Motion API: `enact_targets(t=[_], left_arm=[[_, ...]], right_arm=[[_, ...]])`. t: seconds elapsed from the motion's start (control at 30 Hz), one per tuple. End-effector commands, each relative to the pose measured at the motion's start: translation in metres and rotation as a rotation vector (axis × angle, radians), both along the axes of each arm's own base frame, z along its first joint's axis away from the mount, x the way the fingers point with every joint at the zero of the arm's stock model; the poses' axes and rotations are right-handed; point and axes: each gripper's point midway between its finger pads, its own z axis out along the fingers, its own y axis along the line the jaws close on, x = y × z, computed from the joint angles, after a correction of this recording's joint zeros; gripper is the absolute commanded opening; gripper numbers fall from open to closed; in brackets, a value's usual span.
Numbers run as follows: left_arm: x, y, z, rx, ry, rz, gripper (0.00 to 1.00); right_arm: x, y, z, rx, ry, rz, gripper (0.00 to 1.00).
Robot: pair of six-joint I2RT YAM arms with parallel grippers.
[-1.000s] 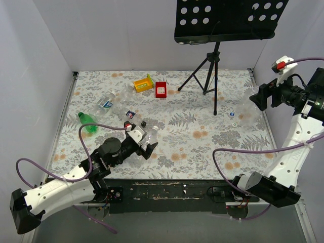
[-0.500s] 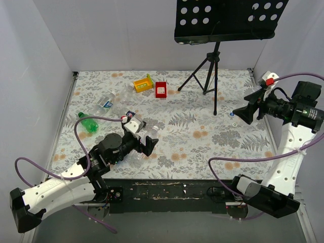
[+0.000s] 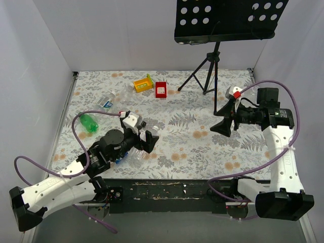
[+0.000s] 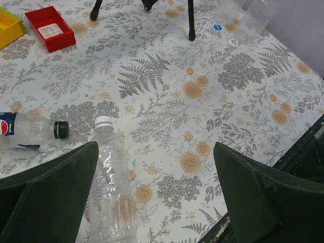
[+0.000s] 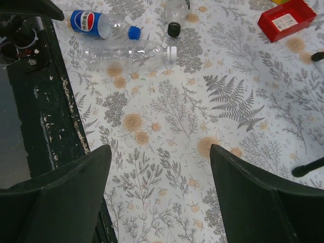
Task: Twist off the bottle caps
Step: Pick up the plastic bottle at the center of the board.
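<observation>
Currently, left end effector (image 4: 156,148) spread and empty above a clear bottle (image 4: 112,187) lying on the table (image 4: 167,91), seemingly lined up to grasp it, its white cap (image 4: 105,121) on, near a dark cap (image 4: 61,130); right end effector (image 5: 159,149) spread, empty, over mid-table

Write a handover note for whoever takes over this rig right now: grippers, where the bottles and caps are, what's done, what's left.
Left gripper: open, empty, above a clear plastic bottle lying with its white screw cap on.
Right gripper: open, empty, over the floral tabletop.
Nearby: a blue-labelled bottle's dark cap and another's blue cap, both on.
Done: a loose blue cap and loose white cap lie near the black tripod foot.
Left: those three caps; green plastic bottle, cap unclear.
</observation>
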Motion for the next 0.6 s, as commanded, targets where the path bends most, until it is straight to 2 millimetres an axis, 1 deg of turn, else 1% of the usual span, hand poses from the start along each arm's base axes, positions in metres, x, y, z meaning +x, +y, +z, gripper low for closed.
enact_targets(t=[0.0,0.03,0.07,0.23,0.37,0.57], left_arm=[[0.006,0.003,0.009,-0.004,0.023,0.040,0.98],[0.007,0.003,0.008,0.000,0.028,0.042,0.98],[0.008,0.003,0.007,0.004,0.034,0.043,0.98],[0.011,0.002,0.003,0.015,0.060,0.048,0.98],[0.014,0.002,0.002,0.022,0.079,0.056,0.98],[0.021,0.003,-0.005,0.034,0.122,0.069,0.98]], right_arm=[[-0.003,0.012,-0.007,-0.009,-0.028,0.054,0.86],[-0.003,0.012,-0.011,-0.017,-0.025,0.059,0.86],[-0.008,0.020,-0.015,-0.021,-0.017,0.095,0.86],[-0.013,0.029,-0.032,-0.020,-0.001,0.148,0.86],[-0.014,0.032,-0.048,-0.012,0.012,0.165,0.86],[-0.013,0.035,-0.069,0.006,0.032,0.178,0.86]])
